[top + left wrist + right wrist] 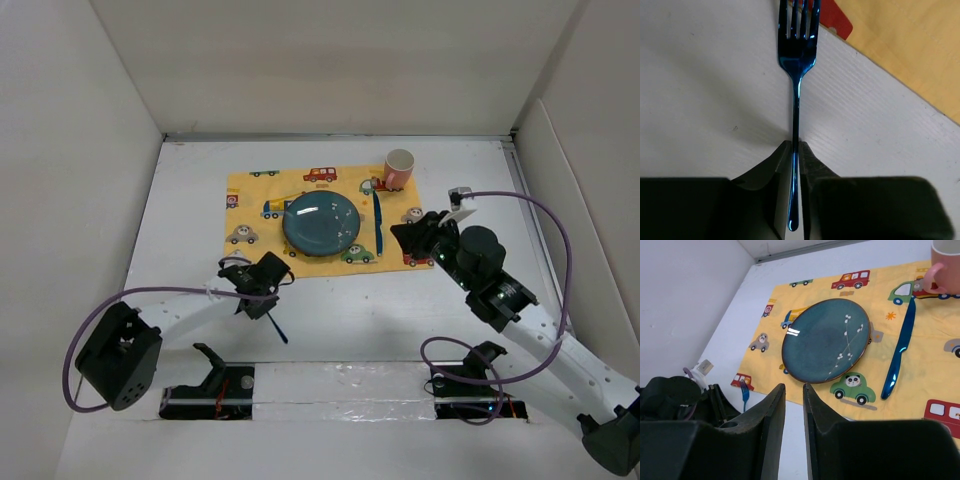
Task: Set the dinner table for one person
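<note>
On the white dinner table [190, 200] lies a yellow car-printed mat [250, 200] with a teal plate [323, 222] in its middle. A blue knife [377, 225] lies right of the plate, and a pink mug [399, 168] stands at the mat's far right corner. My left gripper [262, 295] is low over the table off the mat's near left corner, shut on the handle of a blue fork [796, 55]. The fork's tines reach the mat's edge. My right gripper [794, 386] hovers near the mat's right side, its fingers narrowly apart and holding nothing.
White walls [80, 150] box in the table on three sides. A purple cable [540, 215] loops by the right arm and another [95, 320] by the left. The arm bases sit on a taped strip [340, 385] at the near edge.
</note>
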You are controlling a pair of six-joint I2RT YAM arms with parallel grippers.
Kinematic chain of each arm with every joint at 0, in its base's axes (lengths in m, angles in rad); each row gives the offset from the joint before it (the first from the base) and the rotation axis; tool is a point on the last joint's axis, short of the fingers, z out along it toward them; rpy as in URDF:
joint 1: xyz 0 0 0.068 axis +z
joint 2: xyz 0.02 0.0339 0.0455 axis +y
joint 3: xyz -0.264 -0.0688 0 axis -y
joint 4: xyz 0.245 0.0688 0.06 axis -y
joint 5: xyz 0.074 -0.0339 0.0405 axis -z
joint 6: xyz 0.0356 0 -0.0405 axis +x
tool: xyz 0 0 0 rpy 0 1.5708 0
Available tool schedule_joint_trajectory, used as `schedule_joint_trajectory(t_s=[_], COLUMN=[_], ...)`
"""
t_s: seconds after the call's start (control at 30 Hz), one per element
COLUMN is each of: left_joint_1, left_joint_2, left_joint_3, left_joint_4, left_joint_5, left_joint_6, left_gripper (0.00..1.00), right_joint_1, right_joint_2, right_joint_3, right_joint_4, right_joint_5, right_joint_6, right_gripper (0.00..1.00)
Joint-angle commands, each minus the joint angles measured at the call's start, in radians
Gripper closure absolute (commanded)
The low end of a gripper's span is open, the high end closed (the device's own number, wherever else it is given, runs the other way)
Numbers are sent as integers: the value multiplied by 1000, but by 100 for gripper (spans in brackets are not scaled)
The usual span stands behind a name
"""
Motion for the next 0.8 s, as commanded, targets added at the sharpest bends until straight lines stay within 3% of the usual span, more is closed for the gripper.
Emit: schedule_joint_trajectory(t_s=[0.0,0.07,0.2,0.37,0.47,0.6,0.77], left_joint_1=[4,4,4,-78,-78,-1,61], left_joint_2=[-43,-41,-41,-103,-109,-38,179], left_joint_3=[-34,-29,-20,162,282,412,652], left_joint_4=[-6,-15,-22,-143,-105,-12,-65], left_joint_5=[30,42,76,-74,-137,-114,-117], left_joint_6=[-8,1,26,41,184,441,693], left_gripper=[91,100,100,100,100,100,100], right_joint_1=[-9,-18,-18,-28,-28,-28,-28], right_joint_2=[-17,-16,-10,4,13,29,46], right_joint_3=[24,26,21,15,10,3,10], right_joint_4=[7,7,7,18,23,41,32], right_joint_5=[36,39,34,13,4,-4,-15], right_joint_6=[-2,-2,6,4,9,9,9], right_gripper=[74,74,74,73,73,73,74])
